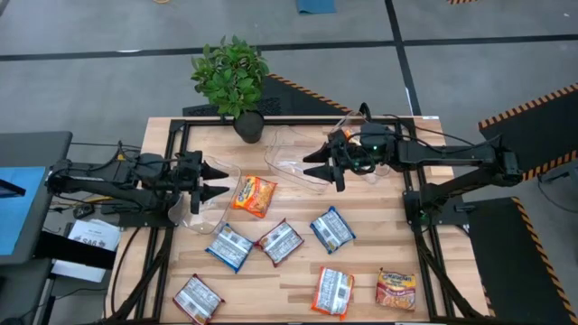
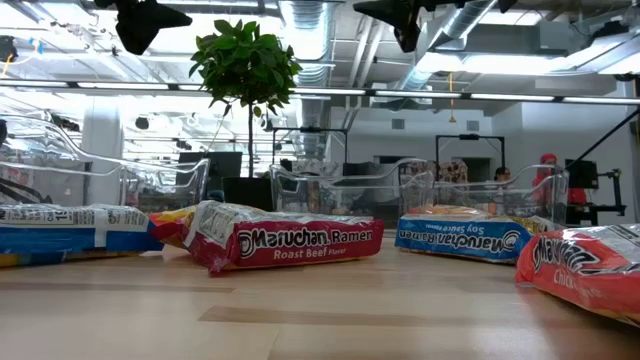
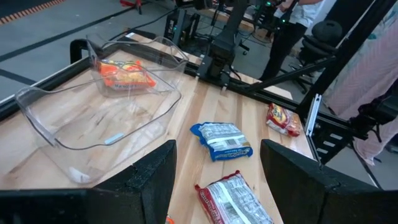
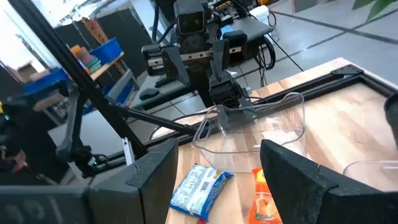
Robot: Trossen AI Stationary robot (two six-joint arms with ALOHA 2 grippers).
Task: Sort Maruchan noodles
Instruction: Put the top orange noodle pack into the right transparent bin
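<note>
High view: wooden table (image 1: 298,280) strewn with Maruchan noodles, taking the potted plant (image 1: 233,79) at the back edge as landmark. Nearest the plant, an orange packet (image 1: 254,195), just beside a clear bin (image 1: 206,203) at the left gripper (image 1: 215,181), fingers spread and empty. On the plant's other side, a second clear bin (image 1: 302,155) under the right gripper (image 1: 319,165), also spread, holding nothing. Farther from the plant, a row of three packets: blue-and-white (image 1: 229,246), red-and-white (image 1: 279,241), blue-and-white (image 1: 332,228). Farthest from the plant, along the front edge: red-and-white (image 1: 198,299), orange-and-white (image 1: 333,292), orange (image 1: 396,289).

Low view: a Roast Beef packet (image 2: 285,240) directly before the plant (image 2: 245,65), a blue Soy Sauce packet (image 2: 470,238) off to one side (both grippers high overhead).

Left wrist view: open fingers (image 3: 155,180) framing one blue-and-white packet (image 3: 221,139); an orange packet (image 3: 126,73) inside a bin (image 3: 56,134).

Right wrist view: open fingers (image 4: 292,174) above a blue-and-white packet (image 4: 200,184).
</note>
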